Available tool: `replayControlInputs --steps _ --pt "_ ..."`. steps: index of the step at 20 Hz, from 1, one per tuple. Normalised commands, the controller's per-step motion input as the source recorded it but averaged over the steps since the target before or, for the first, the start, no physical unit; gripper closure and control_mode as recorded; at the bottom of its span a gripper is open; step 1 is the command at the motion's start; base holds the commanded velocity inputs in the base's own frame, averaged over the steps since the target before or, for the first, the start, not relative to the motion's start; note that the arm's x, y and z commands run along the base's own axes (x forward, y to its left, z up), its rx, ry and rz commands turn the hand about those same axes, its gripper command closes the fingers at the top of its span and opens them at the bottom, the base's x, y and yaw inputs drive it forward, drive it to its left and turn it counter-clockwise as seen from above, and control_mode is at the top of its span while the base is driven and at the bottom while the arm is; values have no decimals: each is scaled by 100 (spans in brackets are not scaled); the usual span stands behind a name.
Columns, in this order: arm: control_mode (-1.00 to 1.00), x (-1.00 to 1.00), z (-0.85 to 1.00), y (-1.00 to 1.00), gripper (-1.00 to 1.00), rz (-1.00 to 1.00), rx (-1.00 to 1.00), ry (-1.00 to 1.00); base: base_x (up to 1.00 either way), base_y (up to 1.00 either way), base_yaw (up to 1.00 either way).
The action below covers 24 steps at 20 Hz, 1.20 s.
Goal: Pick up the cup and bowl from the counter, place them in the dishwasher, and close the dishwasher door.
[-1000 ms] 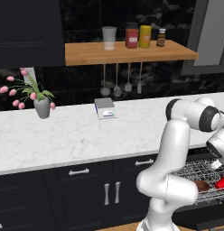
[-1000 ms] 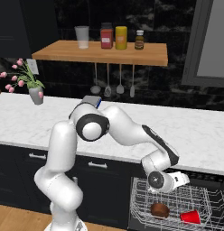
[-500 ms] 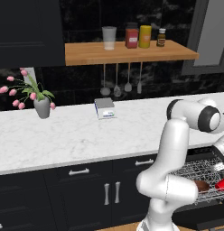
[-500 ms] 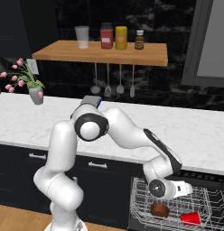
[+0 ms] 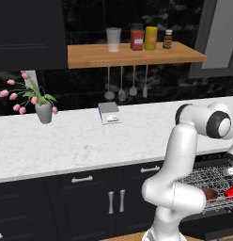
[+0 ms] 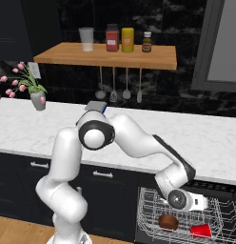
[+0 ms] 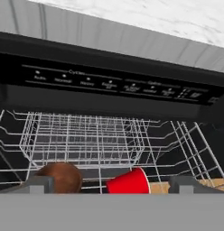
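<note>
gripper point(image 7: 111, 185): jaws wide apart, holding nothing, low before the rack | cup point(image 7: 128, 182): on its side in the dishwasher point(image 7: 109, 83) wire rack point(image 6: 153, 209) | bowl point(image 7: 59, 177): in rack, just beside cup | counter point(image 5: 81, 141)

White arm point(image 6: 134, 143): bent at elbow, reaching low and forward. Gripper point(image 7: 112, 184): tilted down, jaws wide apart, nothing held between them.

base views flank arm, hand view near rack point(image 7: 86, 140)
</note>
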Motion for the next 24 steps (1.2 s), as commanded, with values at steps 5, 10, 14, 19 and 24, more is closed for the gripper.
replayControlInputs --steps 5,10,14,19,24 --pt "-100 -24 10 -36 -100 0 15 0 0 0 0" --pt "-100 -39 17 -41 -100 5 20 -5 0 0 0" --pt "-100 -86 3 -23 -100 6 29 -35 0 0 0" --pt "-100 -100 -3 -9 -100 9 35 -57 0 0 0" --pt "-100 -100 0 0 -100 14 13 -49 0 0 0"
